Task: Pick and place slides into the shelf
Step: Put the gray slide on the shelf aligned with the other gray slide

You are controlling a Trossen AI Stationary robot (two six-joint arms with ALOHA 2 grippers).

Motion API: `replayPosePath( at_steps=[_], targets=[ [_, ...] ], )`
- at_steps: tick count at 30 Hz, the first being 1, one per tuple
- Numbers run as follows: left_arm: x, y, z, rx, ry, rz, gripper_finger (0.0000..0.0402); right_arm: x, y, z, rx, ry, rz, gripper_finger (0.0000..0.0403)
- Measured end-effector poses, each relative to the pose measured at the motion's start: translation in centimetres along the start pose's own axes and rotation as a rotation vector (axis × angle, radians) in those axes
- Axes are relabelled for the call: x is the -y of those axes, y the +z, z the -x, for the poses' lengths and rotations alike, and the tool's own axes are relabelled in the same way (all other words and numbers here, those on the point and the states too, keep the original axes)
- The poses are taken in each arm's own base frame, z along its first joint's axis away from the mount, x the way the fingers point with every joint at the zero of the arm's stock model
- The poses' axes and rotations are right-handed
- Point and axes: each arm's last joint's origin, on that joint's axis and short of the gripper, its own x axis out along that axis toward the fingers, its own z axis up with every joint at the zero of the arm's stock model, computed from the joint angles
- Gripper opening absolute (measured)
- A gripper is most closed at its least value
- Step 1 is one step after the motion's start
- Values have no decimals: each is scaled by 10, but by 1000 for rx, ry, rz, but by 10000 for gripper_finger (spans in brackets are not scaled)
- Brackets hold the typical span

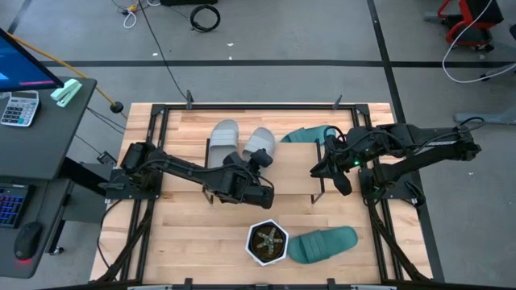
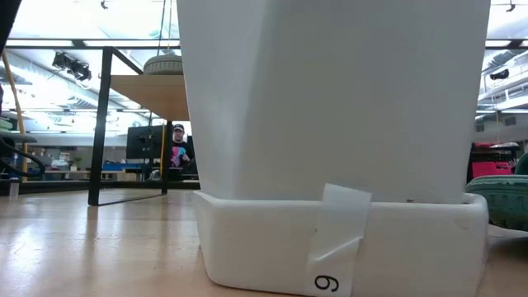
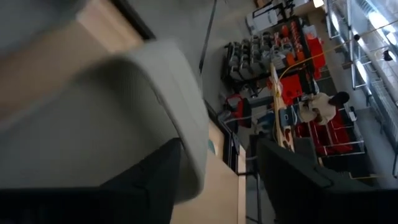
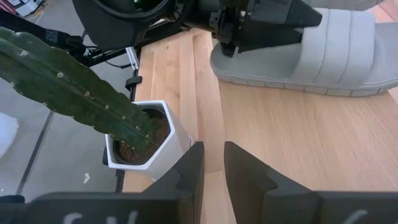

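Observation:
Two light grey slides [image 1: 224,133] [image 1: 260,143] lie sole-down on the shelf's [image 1: 294,173] wooden top board, and a teal slide lies on the table behind the shelf. A second teal slide [image 1: 322,244] lies on the table near the front edge. My left gripper [image 1: 262,159] [image 3: 219,146] is open at the near end of the right-hand grey slide [image 4: 323,50], whose rim reaches between its fingers. My right gripper [image 1: 321,167] [image 4: 212,149] hangs above the shelf's right part. Its fingers are a narrow gap apart with nothing between them. My left gripper stands open around the grey slide's rim [image 3: 189,143]. One finger [image 3: 149,186] lies right beside the sole's edge, and I cannot tell whether it touches. The slide lies flat on the shelf's top board [image 4: 298,137].
A white hexagonal pot [image 1: 268,243] [image 4: 143,140] with a cactus [image 4: 68,81] stands near the table's front edge, beside the teal slide, and fills the low view [image 2: 330,165]. A desk with a calculator [image 1: 18,107] stands left of the table. A person [image 2: 177,153] is in the room behind.

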Motion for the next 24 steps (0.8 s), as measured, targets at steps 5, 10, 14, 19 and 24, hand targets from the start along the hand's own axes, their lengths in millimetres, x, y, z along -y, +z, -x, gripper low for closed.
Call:
replayPosePath(
  at_steps=[5, 10, 14, 19, 24],
  targets=[
    [5, -3, -5, -52, 17, 97, 234, 0, 1, 0, 9, 4, 0, 69],
    [6, -5, -4, -82, 24, 106, 225, 0, 1, 0, 10, 5, 0, 69],
    [3, -8, 2, -124, 45, 85, 213, 0, 1, 0, 10, 5, 0, 69],
    [3, -8, 6, -134, 44, 80, 206, 0, 1, 0, 10, 5, 0, 69],
    [9, 0, 18, -143, 30, 81, 212, 0, 1, 0, 9, 4, 1, 69]
  ],
)
